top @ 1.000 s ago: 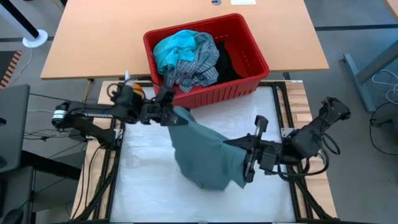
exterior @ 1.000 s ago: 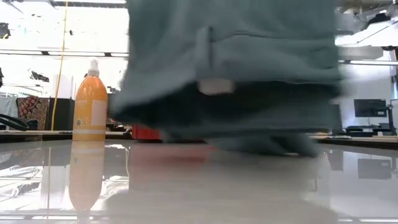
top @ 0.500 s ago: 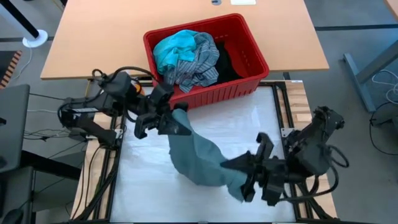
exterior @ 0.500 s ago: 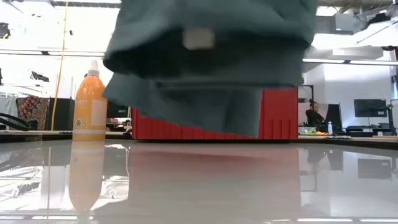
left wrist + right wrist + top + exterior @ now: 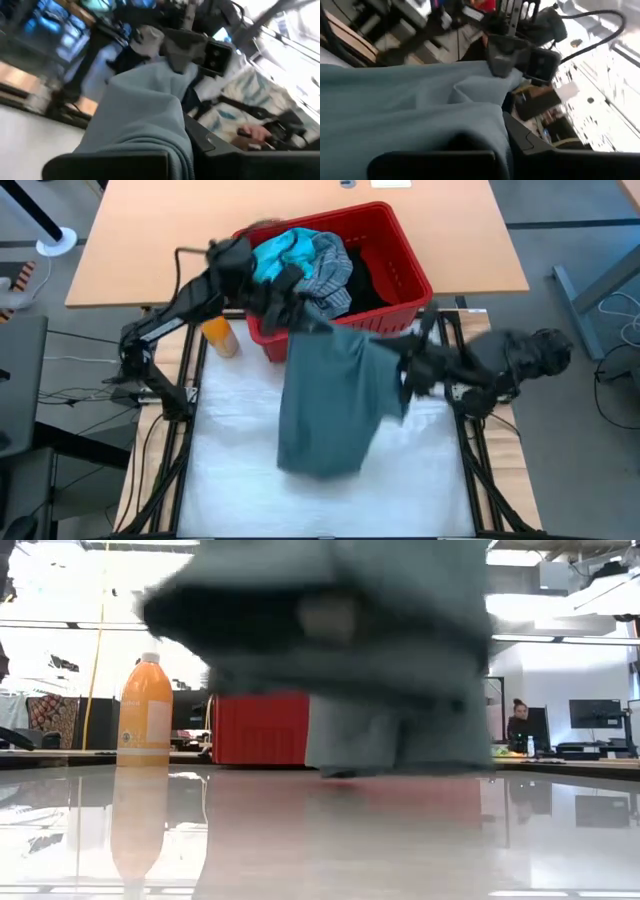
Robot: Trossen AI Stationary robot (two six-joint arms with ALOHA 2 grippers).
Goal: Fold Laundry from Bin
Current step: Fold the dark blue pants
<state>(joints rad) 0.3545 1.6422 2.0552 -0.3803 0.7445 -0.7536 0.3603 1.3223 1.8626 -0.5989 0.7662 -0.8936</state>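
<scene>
The grey-green garment (image 5: 330, 405) hangs spread between my two grippers, in front of the red bin (image 5: 400, 308). My left gripper (image 5: 298, 323) is shut on its upper corner beside the bin's near wall. My right gripper (image 5: 402, 368) is shut on the opposite upper corner. In the low view the garment (image 5: 340, 650) fills the top of the picture, blurred; whether its lower end touches the table I cannot tell. In the bin lie a turquoise garment (image 5: 280, 255), a striped shirt (image 5: 320, 280) and a black one (image 5: 362, 280). My left gripper pinches the garment's upper corner (image 5: 150, 135) between its two fingers, coming about level from the table's left. The cloth is bunched in folds at the fingers and hangs below them. My right gripper pinches the garment's other upper corner (image 5: 470, 125) between its two fingers, coming about level from the table's right. The upper edge runs across to the left gripper, fairly straight, and the cloth hangs below it.
An orange bottle (image 5: 220, 338) stands at the white mat's far left corner, seen also in the low view as the bottle (image 5: 145, 705). The wooden table (image 5: 150, 250) lies beyond the bin. A person (image 5: 520, 725) sits in the room behind.
Both grippers have risen and swung toward the far edge and the bin, staying shut on the garment. The garment, already hanging between them before, has swung toward the bin with them, its upper edge drawn nearly straight.
</scene>
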